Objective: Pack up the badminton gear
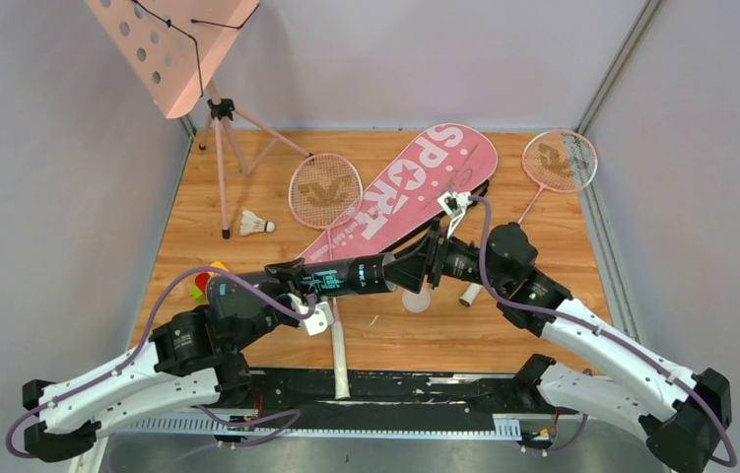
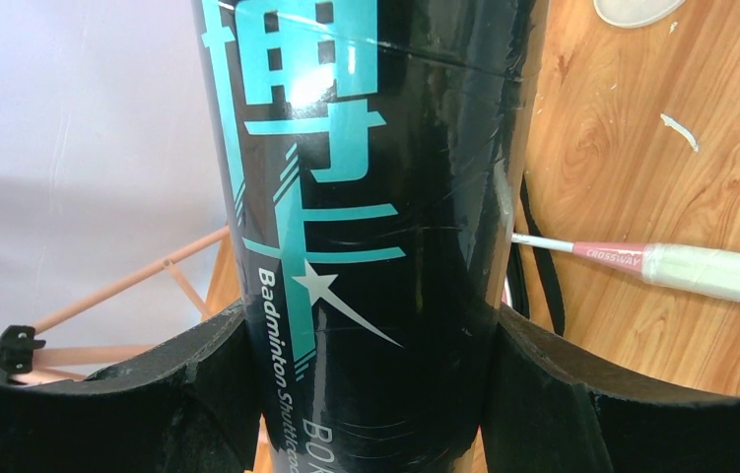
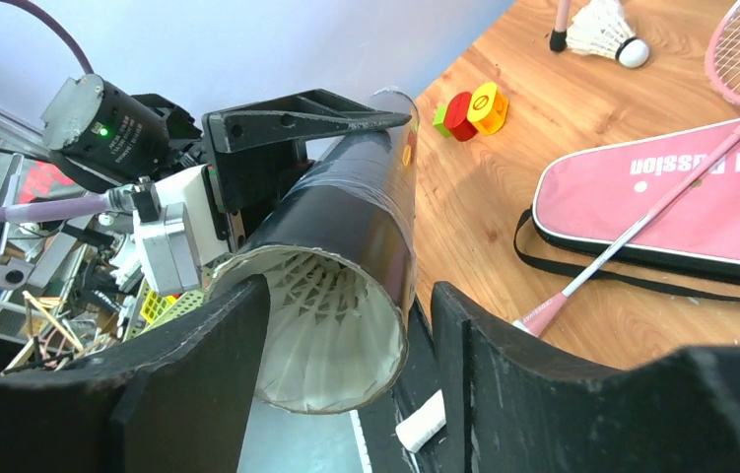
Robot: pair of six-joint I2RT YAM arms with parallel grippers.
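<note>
Left wrist view, centre frame: clamping the black tube [image 2: 385, 246] mid-body in closed left jaws; straddling its mouth with right jaws open; judging it light, crushable.

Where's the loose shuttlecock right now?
The shuttlecock lies on the left of the top view, beside the music stand's tripod foot, left of the middle racket.
</note>
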